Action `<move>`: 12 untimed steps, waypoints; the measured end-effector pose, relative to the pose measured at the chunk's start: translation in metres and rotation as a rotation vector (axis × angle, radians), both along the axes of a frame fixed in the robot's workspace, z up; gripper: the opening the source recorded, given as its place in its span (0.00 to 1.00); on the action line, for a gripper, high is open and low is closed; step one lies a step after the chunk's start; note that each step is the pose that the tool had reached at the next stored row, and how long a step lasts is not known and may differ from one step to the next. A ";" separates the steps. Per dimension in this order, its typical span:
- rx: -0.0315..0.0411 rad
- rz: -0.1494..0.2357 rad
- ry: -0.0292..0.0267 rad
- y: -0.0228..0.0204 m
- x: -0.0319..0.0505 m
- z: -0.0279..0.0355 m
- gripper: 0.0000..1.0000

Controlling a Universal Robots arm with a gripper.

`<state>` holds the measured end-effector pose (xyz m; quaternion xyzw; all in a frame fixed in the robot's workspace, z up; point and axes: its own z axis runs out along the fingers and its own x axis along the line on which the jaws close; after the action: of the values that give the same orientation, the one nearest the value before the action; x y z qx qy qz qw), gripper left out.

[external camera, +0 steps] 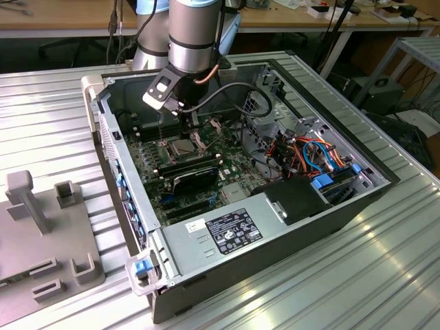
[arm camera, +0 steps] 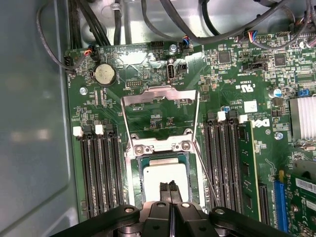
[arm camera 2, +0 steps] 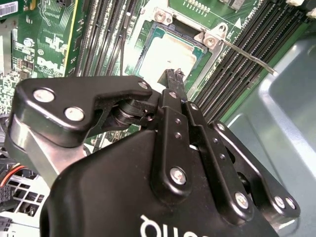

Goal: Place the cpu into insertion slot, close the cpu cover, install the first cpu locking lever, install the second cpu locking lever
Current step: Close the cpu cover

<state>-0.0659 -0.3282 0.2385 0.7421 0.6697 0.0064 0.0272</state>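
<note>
We are holding the jaws pressed together, empty, just over the cpu [arm camera: 155, 173], which is lying in the slot [arm camera: 135, 174]. The cover [arm camera: 160, 95] is standing open. A stray nudge could skew the chip.

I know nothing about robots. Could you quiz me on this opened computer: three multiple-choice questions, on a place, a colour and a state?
1. Where is the small flat square silvery-topped cpu relative to the silver-rimmed square insertion slot?
A) seated flat inside it
B) lying beside it
C) leaning on its rim

2. What colour is the large circuit board?
A) red
B) green
C) white

3. The hinged silvery metal-frame cpu cover is:
A) shut over the chip
B) broken off
C) swung open, clear of the chip

Answers: 1 A, the chip fills the socket; 2 B, green shows all around; 3 C, bare board shows through its window.
</note>
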 end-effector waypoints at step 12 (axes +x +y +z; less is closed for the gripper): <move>0.0001 0.000 0.0003 0.0000 0.0000 0.0205 0.11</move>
<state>-0.0659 -0.3282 0.2590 0.7421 0.6697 0.0063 0.0270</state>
